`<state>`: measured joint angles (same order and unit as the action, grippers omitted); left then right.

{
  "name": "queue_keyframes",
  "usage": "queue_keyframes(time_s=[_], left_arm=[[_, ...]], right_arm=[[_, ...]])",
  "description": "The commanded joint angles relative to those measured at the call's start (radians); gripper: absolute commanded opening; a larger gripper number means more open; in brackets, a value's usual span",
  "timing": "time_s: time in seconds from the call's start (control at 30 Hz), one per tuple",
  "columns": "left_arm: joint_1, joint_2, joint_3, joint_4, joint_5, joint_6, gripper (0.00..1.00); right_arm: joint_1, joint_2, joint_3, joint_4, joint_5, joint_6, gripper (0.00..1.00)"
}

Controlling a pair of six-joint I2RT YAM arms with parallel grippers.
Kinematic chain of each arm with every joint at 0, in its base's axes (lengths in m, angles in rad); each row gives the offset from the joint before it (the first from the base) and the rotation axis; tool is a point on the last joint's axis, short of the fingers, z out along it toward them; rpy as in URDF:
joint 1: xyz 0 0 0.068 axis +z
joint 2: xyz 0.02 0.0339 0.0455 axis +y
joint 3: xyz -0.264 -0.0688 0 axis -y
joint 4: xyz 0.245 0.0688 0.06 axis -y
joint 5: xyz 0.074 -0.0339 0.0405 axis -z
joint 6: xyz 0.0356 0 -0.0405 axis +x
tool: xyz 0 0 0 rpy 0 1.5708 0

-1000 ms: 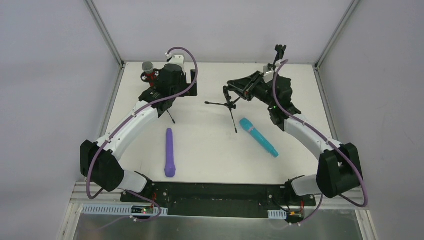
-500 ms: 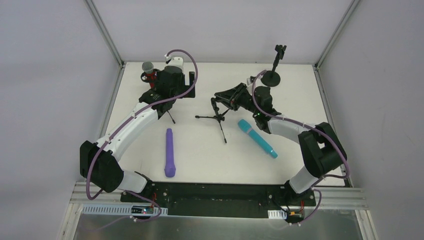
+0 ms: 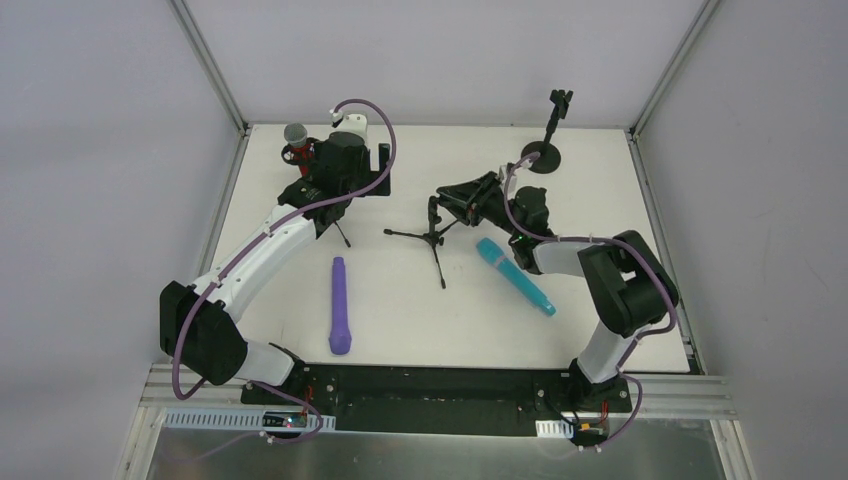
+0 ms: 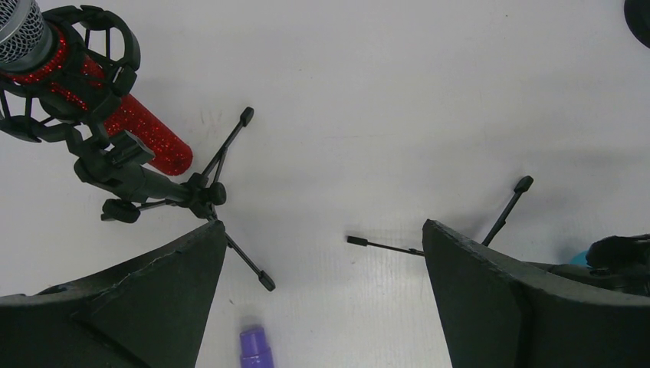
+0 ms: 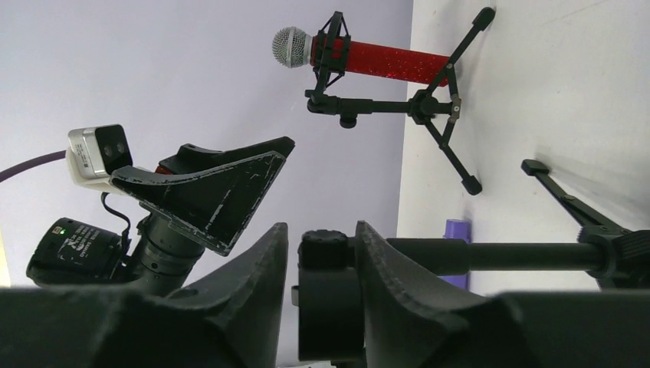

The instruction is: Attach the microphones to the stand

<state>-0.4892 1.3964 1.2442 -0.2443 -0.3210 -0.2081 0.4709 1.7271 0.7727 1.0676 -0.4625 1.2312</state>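
Note:
The red microphone (image 3: 296,133) with its grey mesh head sits clipped in a black tripod stand (image 4: 146,180) at the back left. My left gripper (image 3: 338,190) hovers open just right of that tripod, nothing between its fingers (image 4: 323,230). A second, empty tripod stand (image 3: 432,232) stands mid-table. My right gripper (image 3: 442,200) straddles that stand's top (image 5: 329,264); one finger touches it and a thin gap shows at the other. The purple microphone (image 3: 340,305) and the cyan microphone (image 3: 515,275) both lie flat on the table.
A third stand with a round base (image 3: 545,152) and an empty clip stands at the back right corner. Grey walls and metal frame posts enclose the white table (image 3: 400,320). The tripods' thin legs (image 4: 383,247) spread across the table's middle.
My right arm has carried the empty tripod stand leftward and nearer, away from the round-base stand, and its jaws have parted slightly. The left arm has barely moved.

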Motion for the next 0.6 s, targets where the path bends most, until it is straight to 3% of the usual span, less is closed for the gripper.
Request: queue_keyframes(time_s=[0.0,0.13,0.27,0.4,0.57], left_arm=[[0.003,-0.012,0.0,0.022,0.005,0.015,0.99],[0.004,-0.012,0.0,0.023,0.005,0.016,0.99],[0.003,-0.005,0.0,0.023,0.008,0.016,0.99],[0.002,-0.001,0.0,0.023,0.008,0.018,0.99],[0.003,0.004,0.0,0.023,0.011,0.018,0.99]], right_arm=[[-0.034,0.025,-0.033,0.166,-0.037,0.042,0.48],[-0.058,0.04,-0.057,0.234,-0.035,0.078,0.72],[-0.077,0.053,-0.068,0.278,-0.042,0.109,0.87],[-0.09,0.056,-0.08,0.316,-0.043,0.132,0.97],[-0.124,0.047,-0.101,0.33,-0.042,0.152,0.99]])
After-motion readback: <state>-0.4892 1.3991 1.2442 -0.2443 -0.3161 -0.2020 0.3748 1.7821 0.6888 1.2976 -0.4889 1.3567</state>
